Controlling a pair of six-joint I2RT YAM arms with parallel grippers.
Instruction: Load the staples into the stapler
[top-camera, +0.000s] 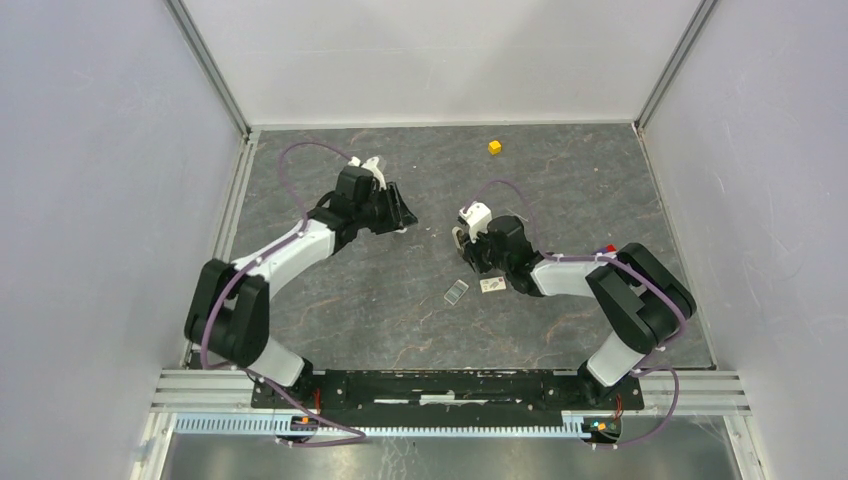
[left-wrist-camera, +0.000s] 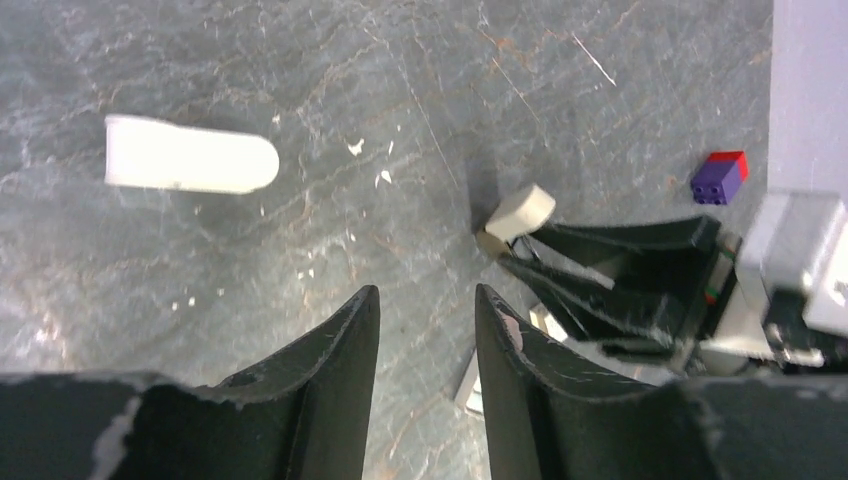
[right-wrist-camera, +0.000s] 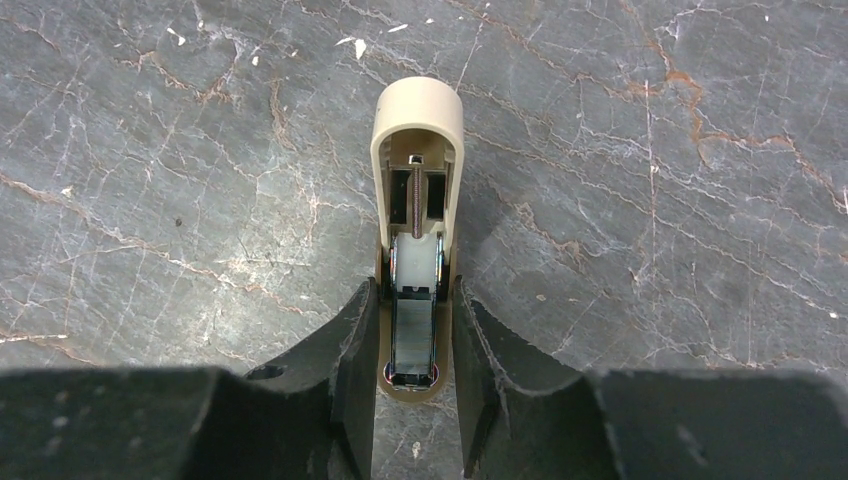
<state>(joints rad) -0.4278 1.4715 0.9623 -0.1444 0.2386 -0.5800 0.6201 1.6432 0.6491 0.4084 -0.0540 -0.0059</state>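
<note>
1. Top: staples (top-camera: 456, 292) lie flat on the table (top-camera: 330, 300), just beside a pale card (top-camera: 491, 285), near the right gripper (top-camera: 466, 243) but apart from it. The left gripper (top-camera: 402, 213) sits well to the left.
2. Left wrist: fingers stand apart with bare table between them (nothing held). A white oblong piece (left-wrist-camera: 190, 160) lies ahead, untouched.
3. Right wrist: fingers pinch the stapler (right-wrist-camera: 417, 150) by its sides. It is hinged open, metal channel between the fingers, spring rod showing.
</note>
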